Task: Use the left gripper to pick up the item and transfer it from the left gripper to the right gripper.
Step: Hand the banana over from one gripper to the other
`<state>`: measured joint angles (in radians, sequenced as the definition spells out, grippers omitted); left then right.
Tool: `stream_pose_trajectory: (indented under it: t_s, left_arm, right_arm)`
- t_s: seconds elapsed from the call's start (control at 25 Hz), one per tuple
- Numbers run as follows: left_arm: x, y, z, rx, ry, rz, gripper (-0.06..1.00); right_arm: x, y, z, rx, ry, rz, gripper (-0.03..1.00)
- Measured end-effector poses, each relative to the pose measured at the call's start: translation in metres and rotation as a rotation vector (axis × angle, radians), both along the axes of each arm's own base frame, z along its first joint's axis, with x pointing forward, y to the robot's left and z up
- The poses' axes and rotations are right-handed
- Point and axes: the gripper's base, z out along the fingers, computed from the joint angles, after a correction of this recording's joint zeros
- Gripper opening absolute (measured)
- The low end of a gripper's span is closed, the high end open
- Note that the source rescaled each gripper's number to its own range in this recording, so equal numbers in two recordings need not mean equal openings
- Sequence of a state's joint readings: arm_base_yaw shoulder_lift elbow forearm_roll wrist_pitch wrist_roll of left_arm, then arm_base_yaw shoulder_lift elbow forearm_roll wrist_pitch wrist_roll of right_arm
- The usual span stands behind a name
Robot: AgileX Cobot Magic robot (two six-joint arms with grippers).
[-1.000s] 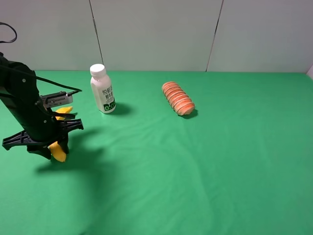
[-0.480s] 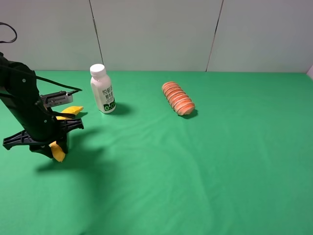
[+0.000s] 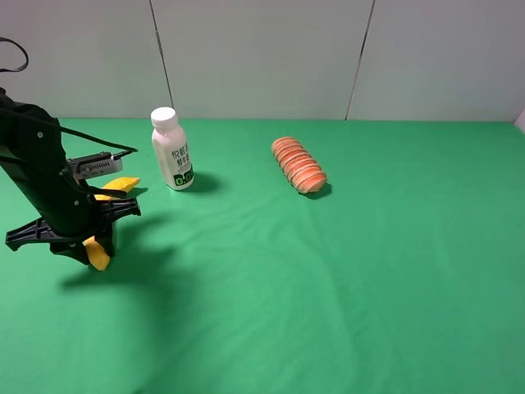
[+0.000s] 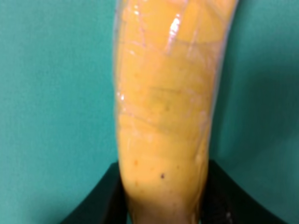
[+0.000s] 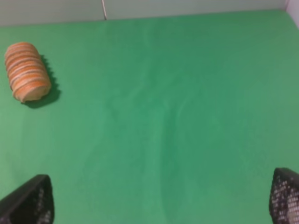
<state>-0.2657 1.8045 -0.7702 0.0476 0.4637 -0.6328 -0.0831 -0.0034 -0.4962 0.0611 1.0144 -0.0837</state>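
The yellow banana [image 3: 98,254] is clamped in my left gripper [image 3: 89,240] at the far left of the green cloth. One end pokes out below the black arm and the other end shows beside the silver-grey module. In the left wrist view the banana [image 4: 163,107] fills the middle, with a black finger [image 4: 100,198] pressed on each side, so the left gripper [image 4: 161,205] is shut on it. My right gripper [image 5: 156,200] is open and empty; its two fingertips [image 5: 28,203] show wide apart over bare cloth. The right arm is out of the exterior high view.
A white bottle [image 3: 172,149] stands upright just right of the left arm. The ridged orange-pink sliced loaf [image 3: 299,164] lies at the middle back and also shows in the right wrist view [image 5: 27,78]. Grey wall panels bound the far edge of the cloth.
The banana has shifted slightly in the left gripper's hold: its upper end has swung out to the right and its lower end has stayed in about the same place. The arm has barely moved.
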Motion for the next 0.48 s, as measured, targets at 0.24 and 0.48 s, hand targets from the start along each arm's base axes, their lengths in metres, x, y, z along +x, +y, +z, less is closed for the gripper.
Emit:
stream_pose_trajectory:
  t_s: [0.24,0.48]
  left_arm:
    - [-0.001,0.000,0.018,-0.012,-0.045,0.001,0.00]
    - [-0.008,0.003,0.043,-0.018,-0.082,0.001,0.00]
  right_arm:
    - [0.000,0.000,0.000,0.000,0.000,0.000,1.00]
    - [0.000,0.000,0.000,0.000,0.000,0.000,1.00]
